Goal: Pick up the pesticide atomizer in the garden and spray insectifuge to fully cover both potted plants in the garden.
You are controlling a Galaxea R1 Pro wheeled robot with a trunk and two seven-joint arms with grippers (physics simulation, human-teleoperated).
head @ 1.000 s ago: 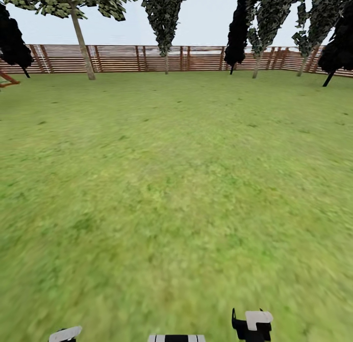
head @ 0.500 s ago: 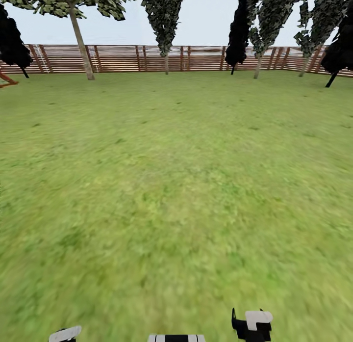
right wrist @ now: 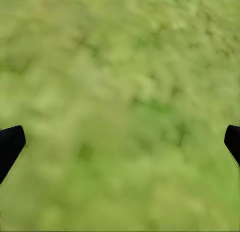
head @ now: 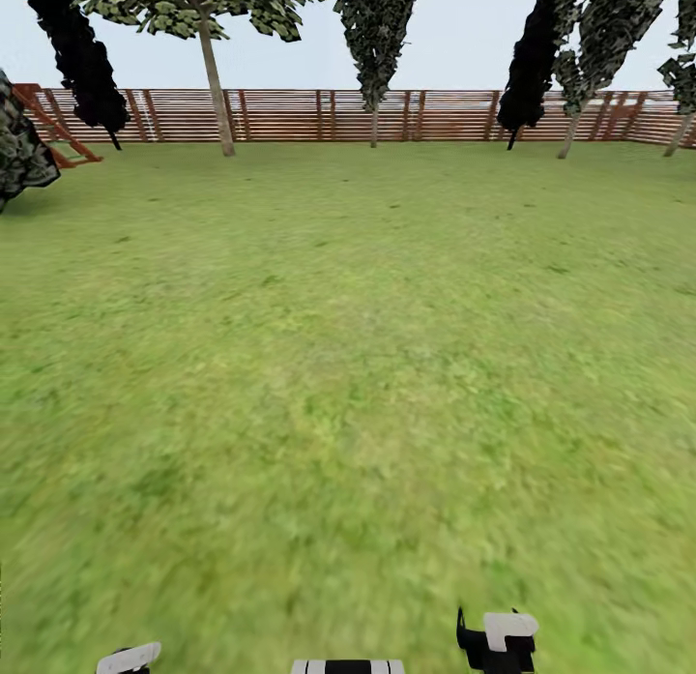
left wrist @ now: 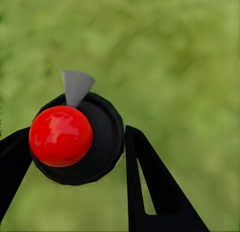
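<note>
The left tool (left wrist: 75,152) is gripping a black object with a red ball; the right tool (right wrist: 120,147) is hanging spread wide above the lawn (head: 348,365).

Green lawn (head: 348,365) stretching ahead, brown slatted fence (head: 319,115) running along its far edge, trees (head: 208,36) standing before it, pale sky showing above.

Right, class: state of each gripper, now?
Left gripper: closed on a round black object with a red ball.
Right gripper: open, nothing between its fingers.
</note>
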